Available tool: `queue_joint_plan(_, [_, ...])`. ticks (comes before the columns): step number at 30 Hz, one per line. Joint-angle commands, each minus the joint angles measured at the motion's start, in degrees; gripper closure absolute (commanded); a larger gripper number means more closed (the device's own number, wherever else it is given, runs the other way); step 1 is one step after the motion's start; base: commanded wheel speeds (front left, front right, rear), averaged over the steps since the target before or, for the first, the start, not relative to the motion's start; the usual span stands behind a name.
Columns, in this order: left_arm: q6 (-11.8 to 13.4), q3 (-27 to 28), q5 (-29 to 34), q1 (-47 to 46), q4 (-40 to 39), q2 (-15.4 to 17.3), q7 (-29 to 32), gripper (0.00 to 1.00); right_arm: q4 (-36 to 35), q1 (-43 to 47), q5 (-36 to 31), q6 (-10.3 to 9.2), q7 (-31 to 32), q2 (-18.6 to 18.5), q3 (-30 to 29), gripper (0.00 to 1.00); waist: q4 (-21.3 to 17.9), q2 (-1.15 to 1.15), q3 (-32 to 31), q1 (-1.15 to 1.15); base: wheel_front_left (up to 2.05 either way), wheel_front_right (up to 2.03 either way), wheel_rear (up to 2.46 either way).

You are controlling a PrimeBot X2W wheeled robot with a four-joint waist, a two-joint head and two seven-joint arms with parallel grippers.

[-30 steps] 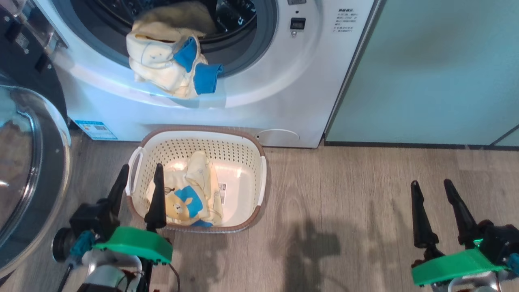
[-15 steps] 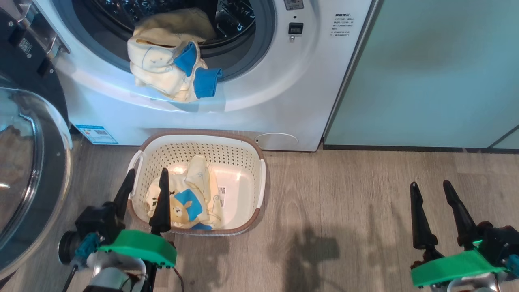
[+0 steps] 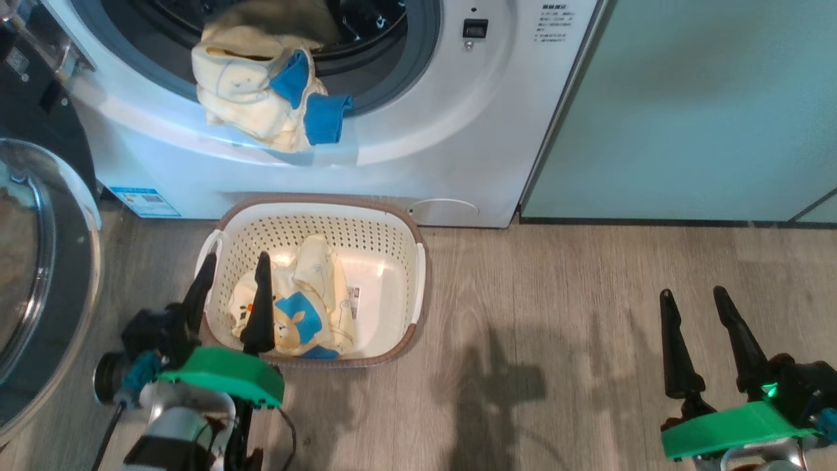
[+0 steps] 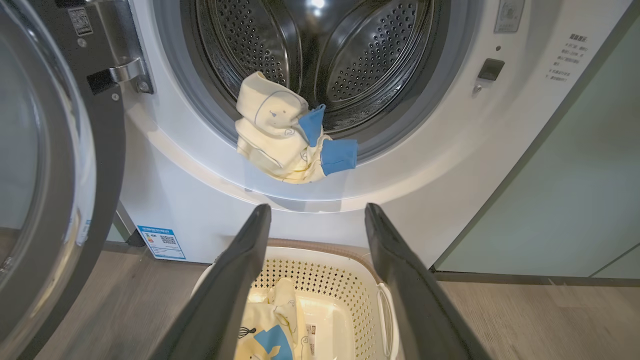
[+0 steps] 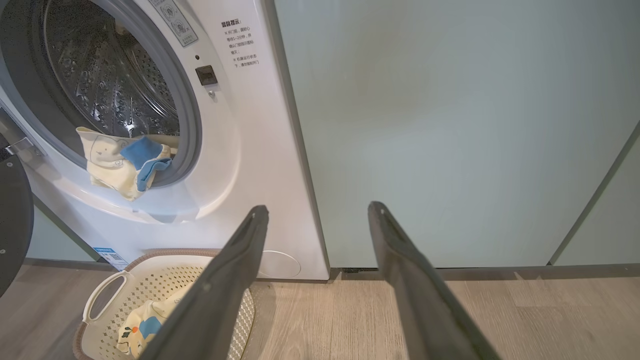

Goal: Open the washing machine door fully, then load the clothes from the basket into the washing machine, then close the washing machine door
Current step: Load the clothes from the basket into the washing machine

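Left gripper (image 3: 237,256) is advancing over the near corner of the basket (image 3: 327,199), jaws spread open above the clothes (image 3: 307,307); another garment (image 3: 252,98) is hanging from the washing machine (image 3: 425,144) opening; right gripper (image 3: 692,291) is hovering, jaws open.

Left gripper (image 3: 236,256) and right gripper (image 3: 692,292): 2 tapered black fingers (image 3: 675,353) each, green plate (image 3: 222,383) behind; black cable (image 3: 291,435) on left.
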Motion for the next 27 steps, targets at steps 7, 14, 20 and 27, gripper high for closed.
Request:
queue_joint_plan(7, [-1.35, 1.50, -1.34, -7.81, 1.22, 0.88, 1.43, 0.00, -2.69, -3.24, -0.24, -0.16, -0.38, -0.78, 1.56, 0.00, -0.79, 0.00, 4.51, 0.00, 0.00, 0.00, 0.00])
queue_joint_plan(14, [-4.48, 1.57, -3.53, -16.68, 7.16, 1.85, 4.21, 0.00, -3.93, -5.84, 0.24, -0.16, -0.38, -0.78, 1.06, 0.00, -2.23, 0.00, 10.89, 0.00, 0.00, 0.00, 0.00])
queue_joint_plan(20, [-6.63, 2.84, -4.89, -25.36, 14.39, 3.60, 5.33, 0.00, -4.64, -8.25, 1.49, -0.16, -0.38, -0.78, 1.24, 0.00, -4.03, 0.00, 15.54, 0.00, 0.00, 0.00, 0.00])
queue_joint_plan(27, [-8.71, 4.81, -6.08, -34.08, 23.25, 6.33, 5.17, 0.00, -5.05, -10.63, 3.34, -0.16, -0.38, -0.78, 1.66, 0.00, -6.32, 0.00, 19.73, 0.00, 0.00, 0.00, 0.00])
